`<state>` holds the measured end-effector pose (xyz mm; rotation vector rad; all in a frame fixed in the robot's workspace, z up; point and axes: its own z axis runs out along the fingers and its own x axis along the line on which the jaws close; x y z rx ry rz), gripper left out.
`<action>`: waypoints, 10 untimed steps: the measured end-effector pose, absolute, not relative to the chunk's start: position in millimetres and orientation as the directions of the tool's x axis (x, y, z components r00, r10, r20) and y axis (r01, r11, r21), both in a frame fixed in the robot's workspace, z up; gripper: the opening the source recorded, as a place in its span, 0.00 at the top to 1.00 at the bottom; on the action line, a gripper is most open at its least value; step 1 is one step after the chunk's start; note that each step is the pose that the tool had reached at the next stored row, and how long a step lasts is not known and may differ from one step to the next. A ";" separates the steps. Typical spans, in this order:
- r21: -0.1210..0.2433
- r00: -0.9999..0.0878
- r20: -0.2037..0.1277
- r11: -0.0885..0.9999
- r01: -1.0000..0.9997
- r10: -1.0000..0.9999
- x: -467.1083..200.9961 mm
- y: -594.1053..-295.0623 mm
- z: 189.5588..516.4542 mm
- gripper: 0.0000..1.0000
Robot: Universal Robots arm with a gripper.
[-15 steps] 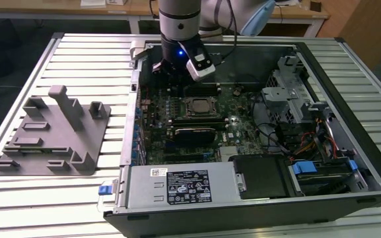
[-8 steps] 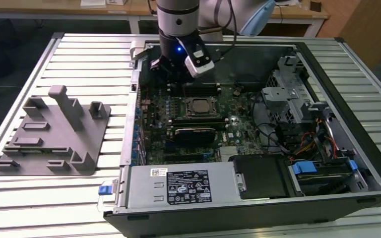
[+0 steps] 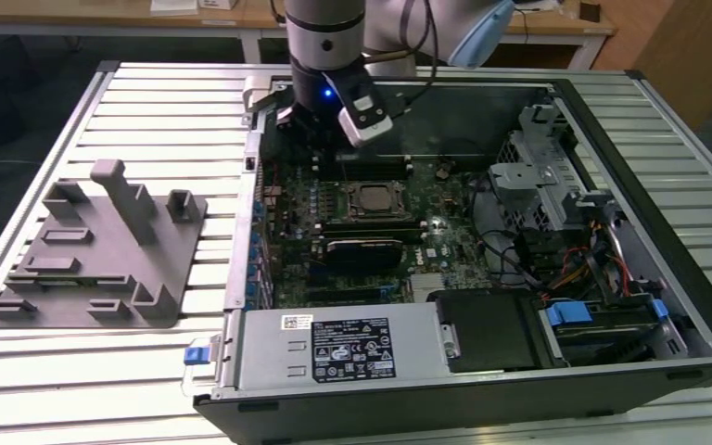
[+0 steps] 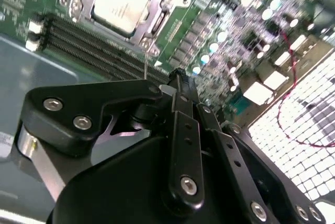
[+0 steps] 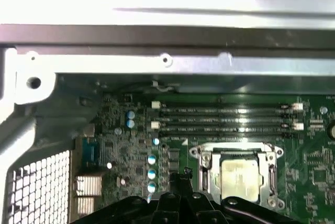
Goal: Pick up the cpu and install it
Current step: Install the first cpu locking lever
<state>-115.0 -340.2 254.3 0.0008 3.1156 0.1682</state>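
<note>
The cpu (image 3: 373,197) lies flat in the motherboard socket, inside the metal socket frame (image 4: 152,25). Its pale metal top shows in both wrist views (image 4: 123,1) (image 5: 239,174). My gripper (image 3: 311,139) hangs inside the open computer case, over the board's far edge beyond the memory slots (image 5: 225,119). It is apart from the cpu, and its black fingers (image 4: 175,77) come together to a point with nothing between them. The fingertip end (image 5: 183,174) also shows beside the socket.
A grey plastic fixture block (image 3: 96,250) stands on the slatted table at the exterior view's left. Inside the case are the power supply (image 3: 331,348), a drive cage (image 3: 541,167) and loose cables (image 3: 578,269). The case walls (image 5: 167,33) rise close around the gripper.
</note>
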 end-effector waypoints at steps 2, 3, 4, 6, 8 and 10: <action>0.134 -1.000 -0.021 0.991 -0.001 0.002 -115.5 -340.2 254.4 0.89; 0.145 -1.000 -0.021 0.989 -0.001 0.002 -115.5 -340.2 254.3 0.89; 0.155 -1.000 -0.021 0.988 -0.001 0.003 -115.5 -340.3 254.3 0.89; 0.179 -1.000 -0.021 0.984 -0.001 0.003 -115.5 -340.4 254.4 0.89; 0.190 -1.000 -0.021 0.982 -0.001 0.003 -115.5 -340.5 254.4 0.89; 0.191 -1.000 -0.021 0.982 -0.001 0.003 -115.3 -340.5 254.3 0.89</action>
